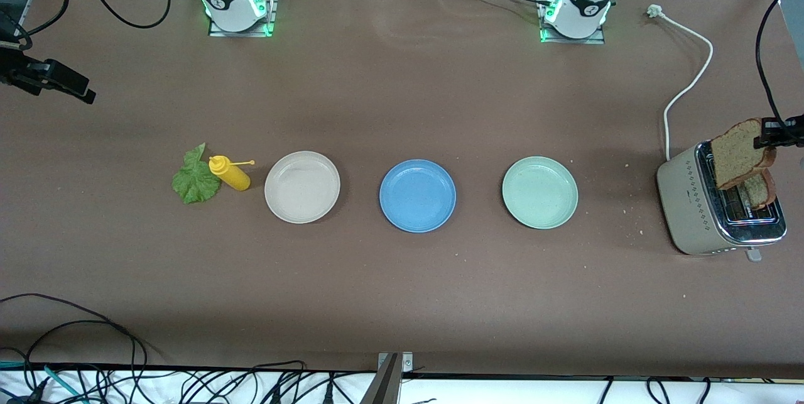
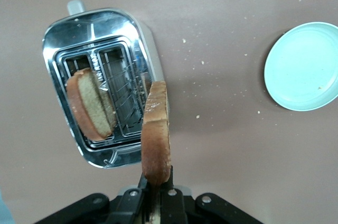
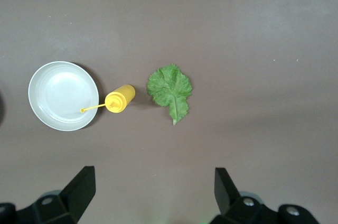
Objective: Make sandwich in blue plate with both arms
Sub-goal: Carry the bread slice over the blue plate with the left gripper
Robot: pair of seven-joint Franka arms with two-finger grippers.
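My left gripper (image 2: 157,179) is shut on the top edge of a brown bread slice (image 2: 156,134) and holds it upright in the air over the toaster (image 1: 697,215). The front view has that slice (image 1: 741,152) at the left arm's end of the table. A second slice (image 1: 759,190) stands in a toaster slot. The blue plate (image 1: 418,195) lies bare in the middle of the table, between two other plates. The green lettuce leaf (image 1: 195,181) lies flat toward the right arm's end. My right gripper (image 3: 156,182) hangs open and high over the table near the leaf (image 3: 170,89), holding nothing.
A yellow squeeze bottle (image 1: 231,174) stands between the leaf and a beige plate (image 1: 302,187). A pale green plate (image 1: 539,192) sits between the blue plate and the toaster. The toaster's white cord (image 1: 688,87) runs toward the left arm's base. Crumbs dot the table near the toaster.
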